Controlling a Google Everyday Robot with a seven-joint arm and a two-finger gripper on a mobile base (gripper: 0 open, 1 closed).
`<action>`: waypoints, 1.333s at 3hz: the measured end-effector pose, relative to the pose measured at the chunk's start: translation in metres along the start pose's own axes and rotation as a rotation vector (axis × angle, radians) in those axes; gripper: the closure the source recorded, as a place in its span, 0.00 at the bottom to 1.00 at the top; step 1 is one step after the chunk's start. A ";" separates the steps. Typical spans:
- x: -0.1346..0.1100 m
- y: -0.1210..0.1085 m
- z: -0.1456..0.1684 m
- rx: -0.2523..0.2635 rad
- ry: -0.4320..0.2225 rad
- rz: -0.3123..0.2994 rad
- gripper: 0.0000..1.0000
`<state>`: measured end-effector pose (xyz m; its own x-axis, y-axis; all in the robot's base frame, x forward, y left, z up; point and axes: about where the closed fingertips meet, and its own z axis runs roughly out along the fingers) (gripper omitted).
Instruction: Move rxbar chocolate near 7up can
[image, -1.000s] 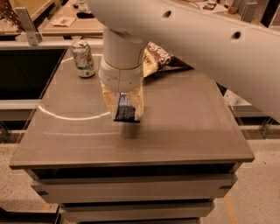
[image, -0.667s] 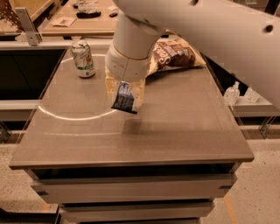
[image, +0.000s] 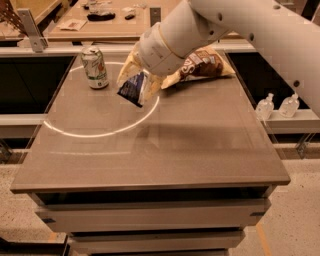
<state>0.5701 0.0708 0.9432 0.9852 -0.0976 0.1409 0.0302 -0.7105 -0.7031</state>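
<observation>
The 7up can (image: 94, 66) stands upright at the back left of the grey table (image: 200, 150). My gripper (image: 136, 86) is shut on the rxbar chocolate (image: 131, 89), a dark blue bar held tilted in the air a short way right of the can. The bar hangs clear of the tabletop. The white arm reaches in from the upper right.
A yellow-and-brown chip bag (image: 200, 65) lies at the back of the table, partly behind my arm. Two small clear bottles (image: 277, 106) stand on a ledge to the right. A wooden bench (image: 100, 22) with small items lies behind.
My gripper has carried the rxbar chocolate up and back from the table's middle toward the can. The camera view has not shifted.
</observation>
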 end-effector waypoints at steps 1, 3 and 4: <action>0.019 -0.015 0.004 0.201 -0.031 -0.084 1.00; 0.049 -0.025 0.026 0.317 0.045 -0.103 1.00; 0.066 -0.025 0.046 0.364 0.058 -0.070 1.00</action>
<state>0.6419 0.1143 0.9381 0.9676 -0.1044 0.2300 0.1659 -0.4238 -0.8904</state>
